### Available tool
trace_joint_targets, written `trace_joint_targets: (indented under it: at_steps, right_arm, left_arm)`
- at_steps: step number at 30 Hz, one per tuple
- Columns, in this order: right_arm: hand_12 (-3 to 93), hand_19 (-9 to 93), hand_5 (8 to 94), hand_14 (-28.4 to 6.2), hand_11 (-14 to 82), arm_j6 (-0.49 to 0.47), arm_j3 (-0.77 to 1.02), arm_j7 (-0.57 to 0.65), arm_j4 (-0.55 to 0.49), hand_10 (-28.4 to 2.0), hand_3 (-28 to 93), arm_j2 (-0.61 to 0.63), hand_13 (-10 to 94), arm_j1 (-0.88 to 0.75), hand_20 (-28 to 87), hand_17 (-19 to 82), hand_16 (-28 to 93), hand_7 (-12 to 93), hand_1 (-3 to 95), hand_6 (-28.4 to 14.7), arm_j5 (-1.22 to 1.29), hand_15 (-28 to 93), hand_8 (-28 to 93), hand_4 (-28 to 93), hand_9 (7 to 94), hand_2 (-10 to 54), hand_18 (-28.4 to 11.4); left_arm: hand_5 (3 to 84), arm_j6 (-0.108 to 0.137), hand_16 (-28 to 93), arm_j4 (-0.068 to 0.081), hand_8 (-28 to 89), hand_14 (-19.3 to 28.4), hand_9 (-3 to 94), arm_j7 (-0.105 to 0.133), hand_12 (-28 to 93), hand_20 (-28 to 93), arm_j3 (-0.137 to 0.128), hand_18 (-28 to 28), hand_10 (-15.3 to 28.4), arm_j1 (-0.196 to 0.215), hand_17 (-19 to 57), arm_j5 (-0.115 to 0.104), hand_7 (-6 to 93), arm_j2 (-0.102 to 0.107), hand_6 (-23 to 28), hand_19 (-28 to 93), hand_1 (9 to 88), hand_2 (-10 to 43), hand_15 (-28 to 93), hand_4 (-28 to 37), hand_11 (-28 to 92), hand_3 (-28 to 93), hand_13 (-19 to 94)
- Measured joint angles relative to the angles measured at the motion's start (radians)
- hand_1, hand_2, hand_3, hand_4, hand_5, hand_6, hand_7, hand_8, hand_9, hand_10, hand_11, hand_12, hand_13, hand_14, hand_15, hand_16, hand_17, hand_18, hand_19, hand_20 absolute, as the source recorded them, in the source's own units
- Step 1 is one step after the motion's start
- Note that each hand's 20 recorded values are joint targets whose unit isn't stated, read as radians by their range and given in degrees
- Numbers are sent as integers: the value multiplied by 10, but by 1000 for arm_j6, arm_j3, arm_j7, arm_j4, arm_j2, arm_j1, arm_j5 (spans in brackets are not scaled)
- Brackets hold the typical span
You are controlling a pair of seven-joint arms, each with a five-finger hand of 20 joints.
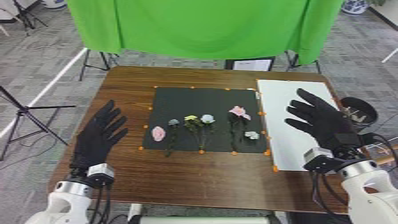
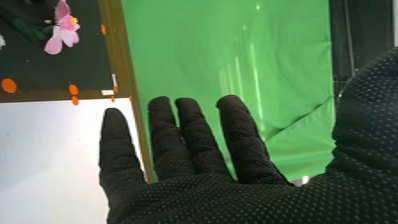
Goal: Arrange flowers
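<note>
Head view: the right hand (image 1: 324, 120) is open, fingers extended over the white sheet (image 1: 277, 100); the left hand (image 1: 96, 140) is open too, over the table (image 1: 133, 85). Between them, a pink flower (image 1: 238, 111), white flower (image 1: 208, 119), yellow flower (image 1: 190, 118) and pale blue flower (image 1: 173, 122) lie on the black mat (image 1: 178, 100)

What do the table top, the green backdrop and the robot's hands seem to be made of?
Table: probably wood or wood-look laminate, brown with visible grain.
Backdrop: seemingly fabric, green, with hanging folds.
Right hand and left hand: black fabric gloves, matte.
</note>
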Motion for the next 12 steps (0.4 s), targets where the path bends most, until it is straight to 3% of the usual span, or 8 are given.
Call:
trace_joint_targets:
  at_steps: [12]
  right_arm:
    - [240, 371, 283, -114, 57, -1, -7, 9, 1, -135, 865, -1, 228, 1, 185, -17, 374, 156, 121, -36, 10, 68, -91, -269, 307, -75, -221]
  left_arm:
    - [229, -9, 56, 5, -104, 130, 187, -18, 205, 98, 0, 196, 93, -7, -118, 1, 182, -2, 28, 307, 242, -49, 186, -283, 127, 692, 129]
